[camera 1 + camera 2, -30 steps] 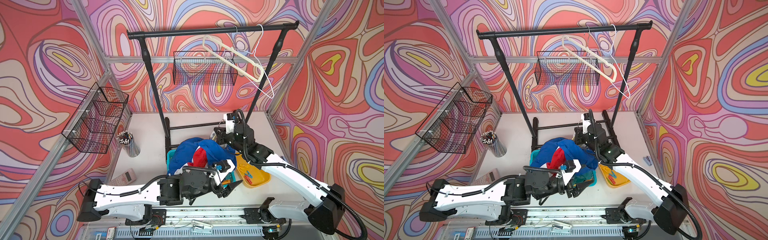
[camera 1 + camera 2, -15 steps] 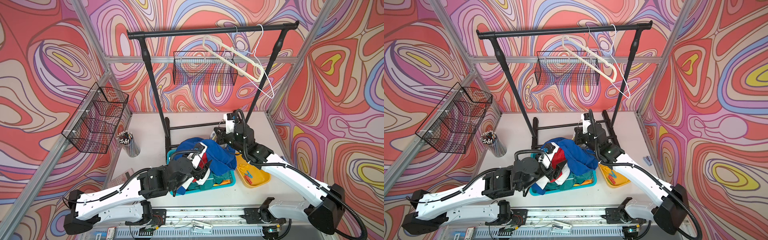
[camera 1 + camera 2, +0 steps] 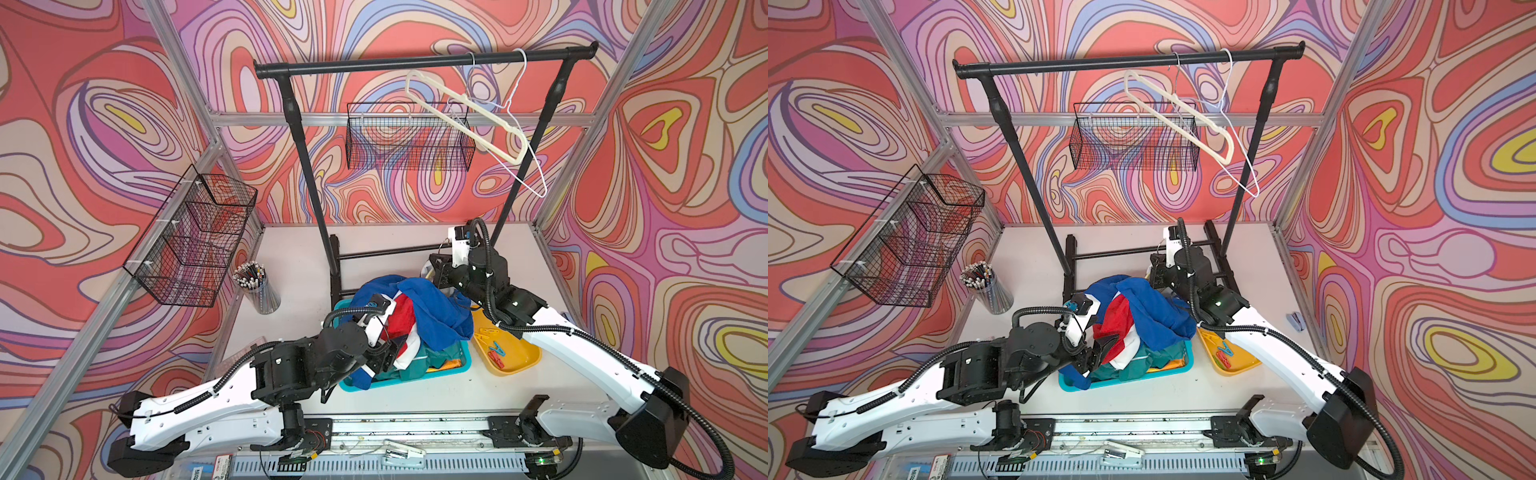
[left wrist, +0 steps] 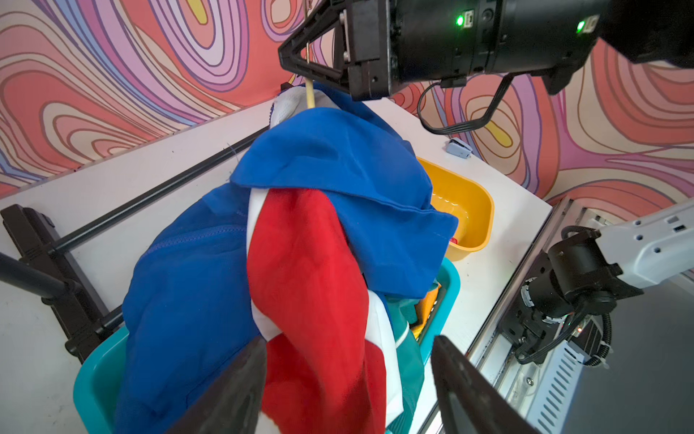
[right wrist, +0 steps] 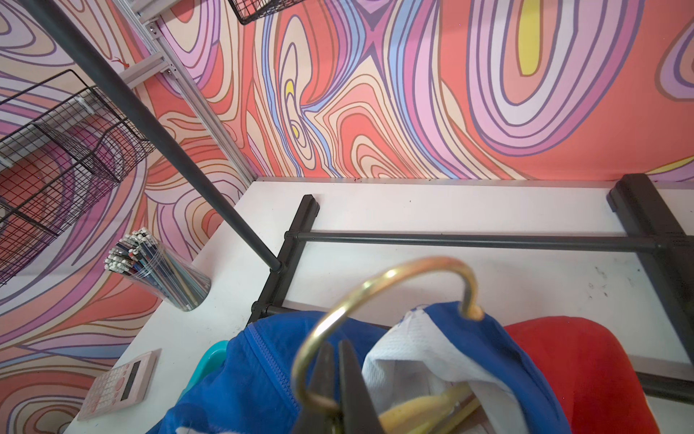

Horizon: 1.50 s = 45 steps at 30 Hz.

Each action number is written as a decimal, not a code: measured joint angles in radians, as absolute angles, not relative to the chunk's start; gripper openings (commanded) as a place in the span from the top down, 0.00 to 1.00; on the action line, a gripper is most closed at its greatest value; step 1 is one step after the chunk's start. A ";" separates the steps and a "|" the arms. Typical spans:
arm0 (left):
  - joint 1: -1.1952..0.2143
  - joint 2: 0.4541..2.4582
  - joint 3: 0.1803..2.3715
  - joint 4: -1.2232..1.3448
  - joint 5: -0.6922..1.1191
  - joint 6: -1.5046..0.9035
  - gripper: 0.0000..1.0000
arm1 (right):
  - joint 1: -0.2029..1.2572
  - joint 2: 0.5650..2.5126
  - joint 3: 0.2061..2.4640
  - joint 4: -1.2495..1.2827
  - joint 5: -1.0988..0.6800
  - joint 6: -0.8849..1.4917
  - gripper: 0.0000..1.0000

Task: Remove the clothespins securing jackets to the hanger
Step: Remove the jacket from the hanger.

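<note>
My right gripper (image 5: 338,349) is shut on the brass hook (image 5: 375,285) of a hanger and holds it above the teal bin (image 3: 415,380). A blue jacket (image 3: 428,307) with red and white bands drapes from that hanger into the bin. My left gripper (image 4: 349,340) is open at the jacket's lower near side, its fingers on either side of the red band (image 4: 311,270). A teal jacket (image 3: 432,361) lies in the bin underneath. Blue and red clothespins (image 3: 496,351) lie in the yellow tray (image 3: 523,361). I see no clothespin on the jacket.
The black garment rack (image 3: 415,64) stands behind the bin, with two bare hangers (image 3: 478,124) on its bar. Wire baskets (image 3: 191,241) hang on the left and back walls. A pencil cup (image 3: 255,286) and a calculator (image 5: 120,383) sit to the left.
My left arm has swung back from beside the yellow tray to the jacket's near left side. The right arm keeps holding the hanger hook in the same place.
</note>
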<state>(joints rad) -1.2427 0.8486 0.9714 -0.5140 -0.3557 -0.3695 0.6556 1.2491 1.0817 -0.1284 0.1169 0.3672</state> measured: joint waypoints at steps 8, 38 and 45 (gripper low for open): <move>-1.243 0.817 0.907 -0.572 -0.332 -0.441 0.44 | 0.656 1.271 1.105 -0.143 0.141 0.368 1.00; -1.243 0.644 0.842 -0.711 -0.362 -0.554 1.00 | 0.656 1.348 1.171 -0.194 0.327 0.353 1.00; -1.243 0.512 0.810 -0.731 -0.415 -0.567 1.00 | 0.651 1.357 1.180 -0.204 0.376 0.349 1.00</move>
